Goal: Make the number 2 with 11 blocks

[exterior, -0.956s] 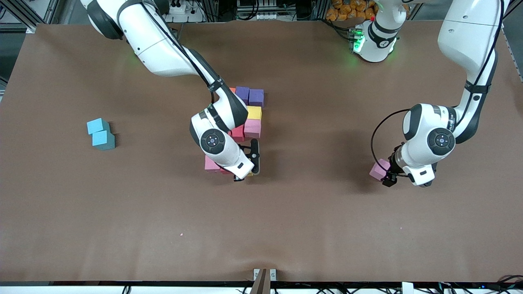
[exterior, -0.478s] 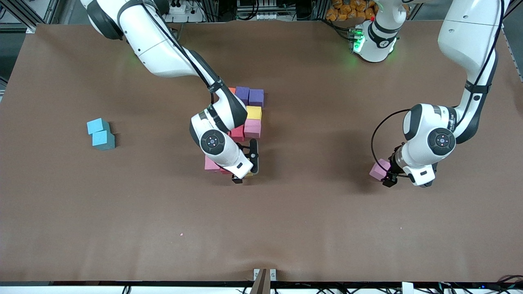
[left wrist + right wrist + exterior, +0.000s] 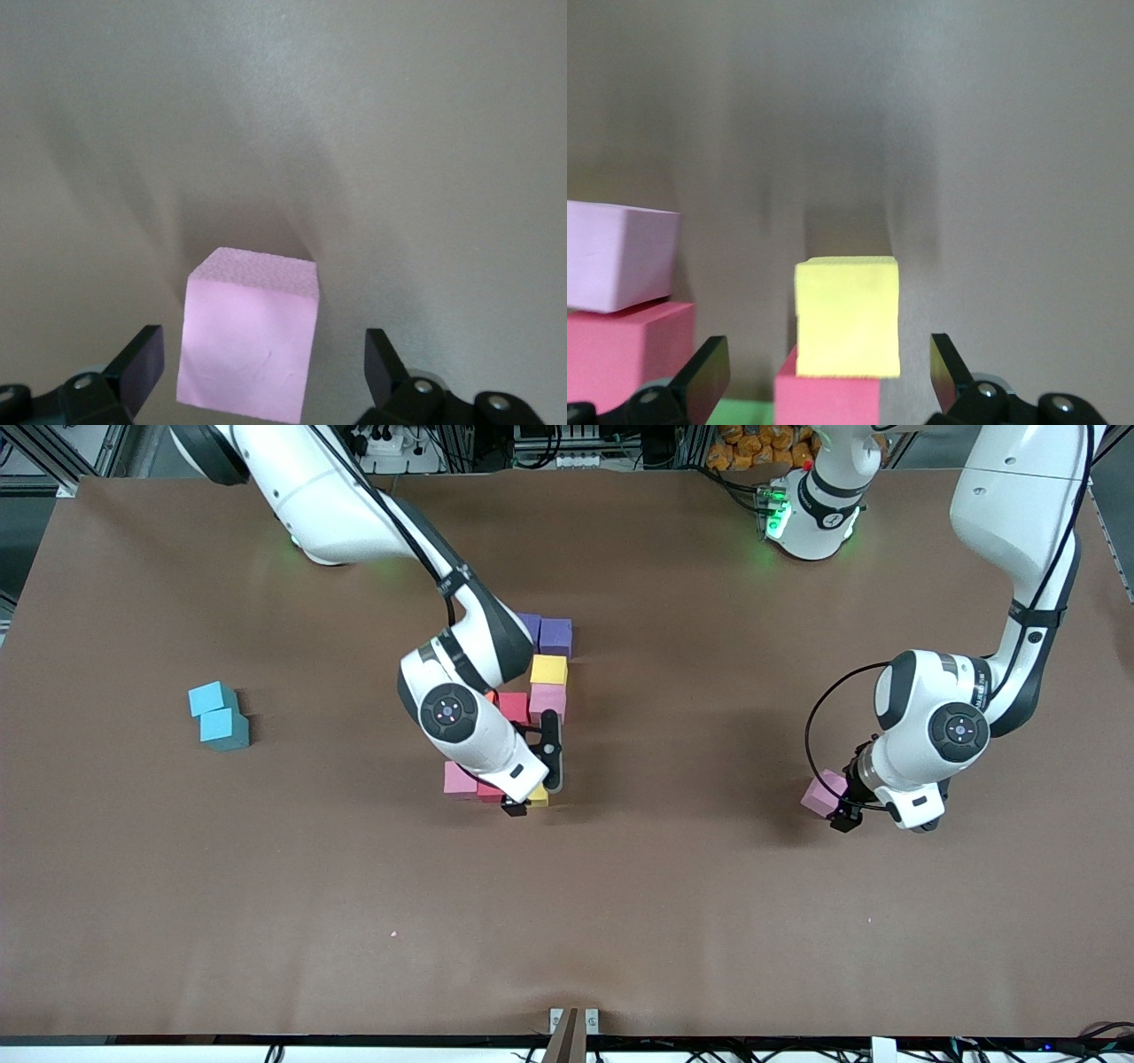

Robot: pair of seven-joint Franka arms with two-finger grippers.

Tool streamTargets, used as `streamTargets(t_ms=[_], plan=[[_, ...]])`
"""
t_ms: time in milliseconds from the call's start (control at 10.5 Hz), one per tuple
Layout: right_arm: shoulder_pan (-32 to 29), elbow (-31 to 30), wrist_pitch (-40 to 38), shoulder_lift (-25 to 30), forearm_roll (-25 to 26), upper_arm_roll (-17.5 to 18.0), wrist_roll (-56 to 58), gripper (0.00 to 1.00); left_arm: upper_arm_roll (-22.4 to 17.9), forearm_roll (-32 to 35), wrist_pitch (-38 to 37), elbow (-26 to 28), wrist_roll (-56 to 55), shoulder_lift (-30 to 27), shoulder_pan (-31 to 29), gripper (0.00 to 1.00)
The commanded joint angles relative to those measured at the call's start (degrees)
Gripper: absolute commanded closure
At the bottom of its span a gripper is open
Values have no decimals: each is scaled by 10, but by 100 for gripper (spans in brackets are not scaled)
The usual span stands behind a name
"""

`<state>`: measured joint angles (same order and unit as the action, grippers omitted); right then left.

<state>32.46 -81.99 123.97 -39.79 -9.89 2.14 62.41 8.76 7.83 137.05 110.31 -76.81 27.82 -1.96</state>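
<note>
Blocks (image 3: 539,710) are sitting in the digit while the right gripper (image 3: 530,801), now open, is lifting off the yellow block (image 3: 847,315); left gripper (image 3: 835,808) (open) is waiting around a pink block (image 3: 249,346).

We see a brown table (image 3: 266,912) carrying a cluster of coloured blocks (image 3: 549,669) mid-table, two light-blue cubes (image 3: 217,715) touching toward the right arm's end, and a lone pink cube (image 3: 819,793) toward the left arm's end.
</note>
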Motion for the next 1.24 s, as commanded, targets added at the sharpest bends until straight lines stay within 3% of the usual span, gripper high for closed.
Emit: streamTargets(t_ms=[0,287,574,765,1148], plan=[[-17,-80,-13,108,-11,-25,-31,0,5,13,-35,-22,-9,-14,-1,0],[-89,-57,-104,156,-10,-23,-172,0,7,14,-102,-33,28,-67,0,0],[-160,-87,-104,231,-7,-28,-215,0,24,13,-168,-34,59,-150,-3,0],[-196,-107,-115,285,-3,-28,-375,0,48,13,-203,-33,77,-189,-4,0],[-284,-113,-193,348,31,-22,-508,0,95,14,-300,-30,223,-230,-3,0]])
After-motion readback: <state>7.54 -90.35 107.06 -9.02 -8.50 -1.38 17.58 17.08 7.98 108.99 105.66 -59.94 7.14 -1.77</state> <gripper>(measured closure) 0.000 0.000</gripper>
